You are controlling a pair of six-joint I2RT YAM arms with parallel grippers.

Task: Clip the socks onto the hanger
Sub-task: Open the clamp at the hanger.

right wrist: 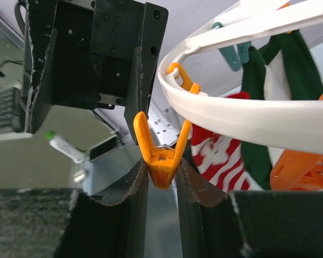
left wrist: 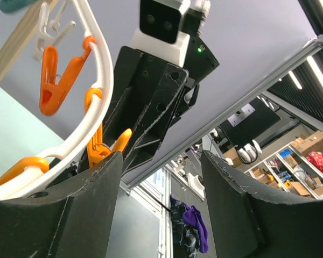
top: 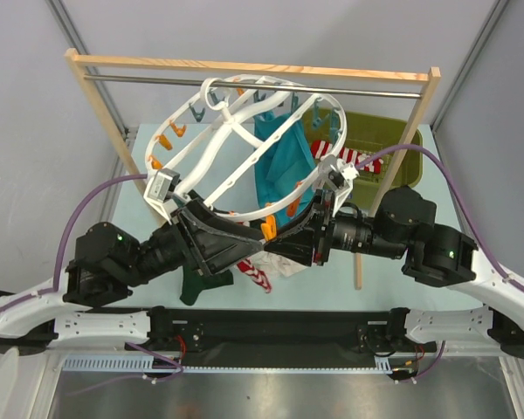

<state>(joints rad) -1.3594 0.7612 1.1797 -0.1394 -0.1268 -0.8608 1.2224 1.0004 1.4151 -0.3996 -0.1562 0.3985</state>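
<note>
On the left, the left gripper [left wrist: 160, 161] had its jaws spread wide with nothing between them, tilted up just beside the lower rim of the hanger [left wrist: 109, 80], where orange clips dangled to the left of the fingers. From above, the hanger hung tilted from the wooden rack [top: 244, 68] over the desk [top: 133, 157], with a teal cloth [top: 279, 161] pegged inside its ring. Below the meeting point of both arms, one striped sock [top: 257, 278] drooped under the jaws, touching neither pair as far as could be seen. Further right, the right gripper [right wrist: 161, 167] had its jaws pinched closed on the base of an orange clip [right wrist: 161, 153] hanging from the hanger rim, the clip's two arms splayed upward. A second sock [top: 354, 159] lay in a green bin, beyond the hanger's right edge, well apart from the left jaws and behind the right arm.
</note>
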